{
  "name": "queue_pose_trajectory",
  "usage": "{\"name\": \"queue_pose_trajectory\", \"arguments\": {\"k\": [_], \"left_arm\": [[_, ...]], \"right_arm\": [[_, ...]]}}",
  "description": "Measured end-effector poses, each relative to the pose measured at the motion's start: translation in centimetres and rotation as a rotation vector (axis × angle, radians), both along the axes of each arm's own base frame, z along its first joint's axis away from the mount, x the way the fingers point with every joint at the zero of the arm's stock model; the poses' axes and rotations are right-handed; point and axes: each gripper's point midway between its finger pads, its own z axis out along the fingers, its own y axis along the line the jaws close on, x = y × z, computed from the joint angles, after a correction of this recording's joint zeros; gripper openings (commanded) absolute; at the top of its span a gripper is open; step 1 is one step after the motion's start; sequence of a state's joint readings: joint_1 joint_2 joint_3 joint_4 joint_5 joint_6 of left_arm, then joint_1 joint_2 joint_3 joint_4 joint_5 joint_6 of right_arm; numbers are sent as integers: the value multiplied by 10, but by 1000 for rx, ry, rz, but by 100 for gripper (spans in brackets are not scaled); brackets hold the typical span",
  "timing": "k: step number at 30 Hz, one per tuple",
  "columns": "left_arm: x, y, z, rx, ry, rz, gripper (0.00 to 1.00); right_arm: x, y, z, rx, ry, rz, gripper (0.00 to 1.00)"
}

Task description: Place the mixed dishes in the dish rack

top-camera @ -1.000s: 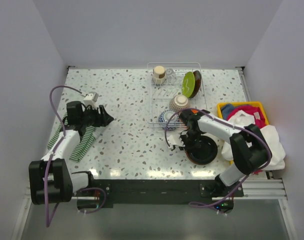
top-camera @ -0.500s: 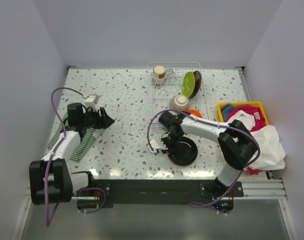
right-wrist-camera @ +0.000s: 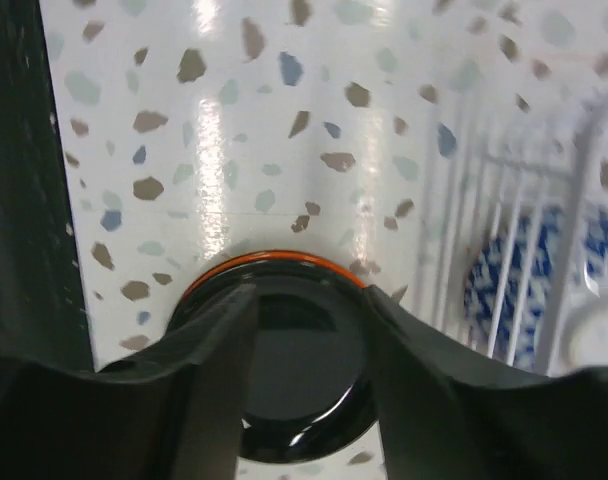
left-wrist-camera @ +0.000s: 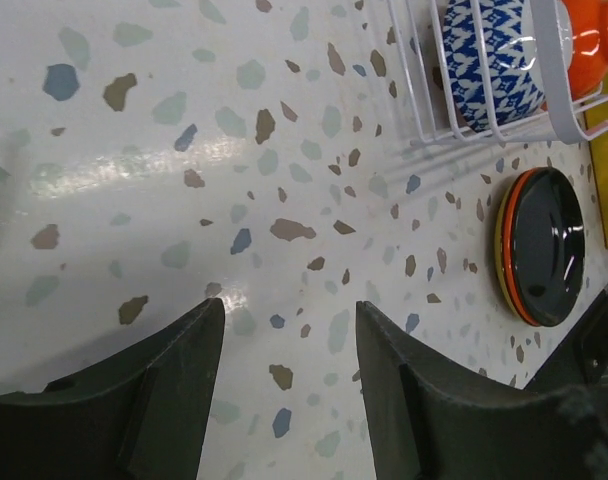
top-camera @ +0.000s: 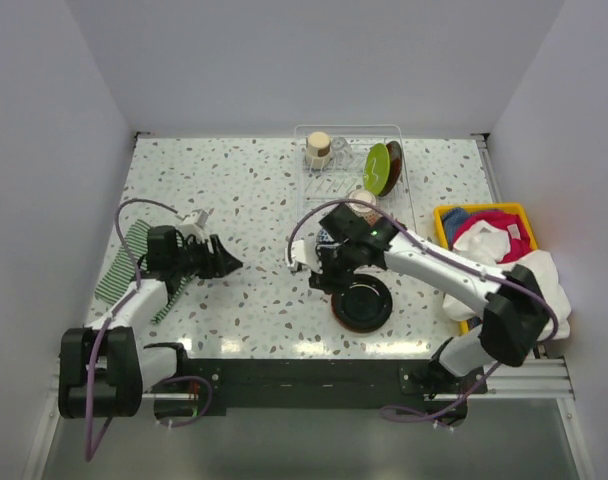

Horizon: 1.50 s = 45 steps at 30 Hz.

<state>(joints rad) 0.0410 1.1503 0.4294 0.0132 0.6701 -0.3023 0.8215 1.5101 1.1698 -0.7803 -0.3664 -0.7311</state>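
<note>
The black plate [top-camera: 362,303] with an orange rim lies flat on the table in front of the dish rack [top-camera: 404,200]. My right gripper [top-camera: 336,282] hovers at its far left edge; in the right wrist view the fingers of this gripper [right-wrist-camera: 309,295] stand apart over the plate [right-wrist-camera: 304,380], gripping nothing. The rack holds a beige cup [top-camera: 318,148], a lime green plate [top-camera: 377,168], a dark red plate [top-camera: 395,163], and a blue-white bowl [left-wrist-camera: 489,55] next to an orange bowl [left-wrist-camera: 594,30]. My left gripper [top-camera: 229,263] is open and empty above bare table [left-wrist-camera: 289,310].
A green-white striped cloth [top-camera: 129,262] lies at the left under my left arm. A yellow bin [top-camera: 446,213] of coloured cloths stands at the right, with a white cloth [top-camera: 544,280] spilling beside it. The rack's wire wall [right-wrist-camera: 524,250] is close to the right gripper.
My right gripper dragged the black plate leftward along the table, then opened and let it go. My left gripper moved a little right and nearer, still open.
</note>
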Motion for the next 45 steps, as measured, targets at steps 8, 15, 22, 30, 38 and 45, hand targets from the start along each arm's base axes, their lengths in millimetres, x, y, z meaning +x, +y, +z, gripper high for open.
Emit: {"name": "queue_pose_trajectory", "arguments": {"k": [8,15,22,30,38,45], "left_arm": [[0,-33,13,-76,-38,-68,60],[-5,-43,2,-95,22,-95,59],[-11,-49,-9,-91,80,-117,59],[-7,-49,-10,-79,73,-123,59],[-6,-49,-9,-75,70,-127,59],[-6,-50,-7,-84,70,-129,59]], "right_arm": [[39,-93,40,127,44,-850,69],[21,-143,3,95,197,-1271,68],[5,-177,-38,25,316,-1507,64],[11,-162,-63,35,404,-1501,60],[9,-150,-85,54,491,-1499,36],[10,-126,-83,128,530,-1457,32]]}}
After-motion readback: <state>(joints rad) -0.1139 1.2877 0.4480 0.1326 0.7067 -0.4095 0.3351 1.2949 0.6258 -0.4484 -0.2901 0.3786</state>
